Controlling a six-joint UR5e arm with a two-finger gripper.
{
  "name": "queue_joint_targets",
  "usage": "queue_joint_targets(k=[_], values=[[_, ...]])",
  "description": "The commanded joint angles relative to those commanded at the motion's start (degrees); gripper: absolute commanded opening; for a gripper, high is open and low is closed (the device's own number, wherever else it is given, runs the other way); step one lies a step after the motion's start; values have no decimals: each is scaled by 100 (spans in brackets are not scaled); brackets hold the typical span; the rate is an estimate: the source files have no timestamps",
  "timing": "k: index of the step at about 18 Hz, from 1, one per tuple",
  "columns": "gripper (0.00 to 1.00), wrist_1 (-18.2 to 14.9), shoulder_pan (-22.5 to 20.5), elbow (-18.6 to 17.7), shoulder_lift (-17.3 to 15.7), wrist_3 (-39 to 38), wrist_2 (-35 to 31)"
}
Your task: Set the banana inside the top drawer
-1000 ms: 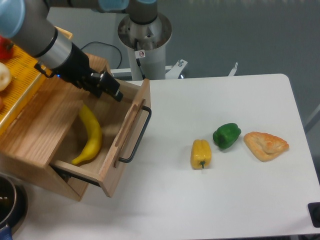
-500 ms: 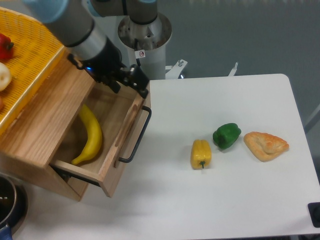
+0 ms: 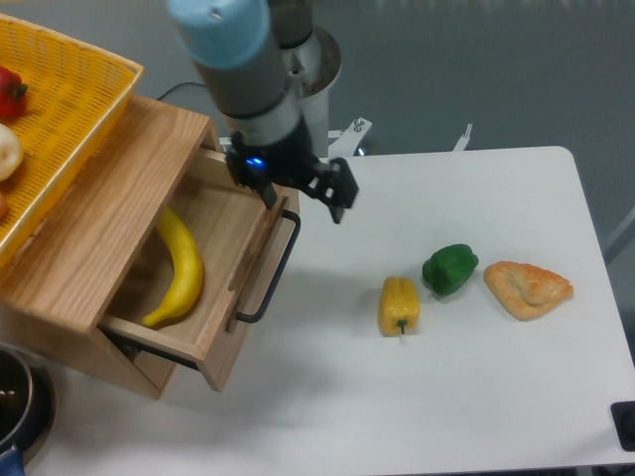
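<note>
Just above the middle of the frame, the gripper (image 3: 332, 191) hangs over the white table (image 3: 476, 377), beside the upper right corner of the drawer front. Its black fingers (image 3: 342, 188) hold nothing, but from this angle I cannot tell whether they stand apart or together. A small blue light glows on the wrist above them, and the grey arm with its pale blue cap rises toward the top edge of the frame.

Left of the gripper, the top drawer (image 3: 213, 258) is pulled out of the wooden cabinet (image 3: 89, 248), its black bar handle (image 3: 270, 268) facing the centre of the picture. The banana (image 3: 180, 268) lies inside the drawer along its length, resting on the drawer floor with its curve bowed toward the drawer front.

At the upper left, a yellow basket (image 3: 69, 99) sits on top of the cabinet, with a red item and a pale round item at the frame's left edge.

To the right of centre, a yellow pepper (image 3: 399, 304), a green pepper (image 3: 449, 269) and a piece of pastry (image 3: 527, 288) lie in a loose row on the table, near one another and well apart from the drawer.
</note>
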State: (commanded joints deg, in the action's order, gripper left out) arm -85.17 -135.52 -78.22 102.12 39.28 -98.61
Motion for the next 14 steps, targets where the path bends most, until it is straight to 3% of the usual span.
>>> queue_joint_targets(k=[7,9,14], values=[[100,386,-387,-26,264,808,-26],[100,387,-370,-61,387,1369,-18],[100,387,-475,-53,413,1504,545]])
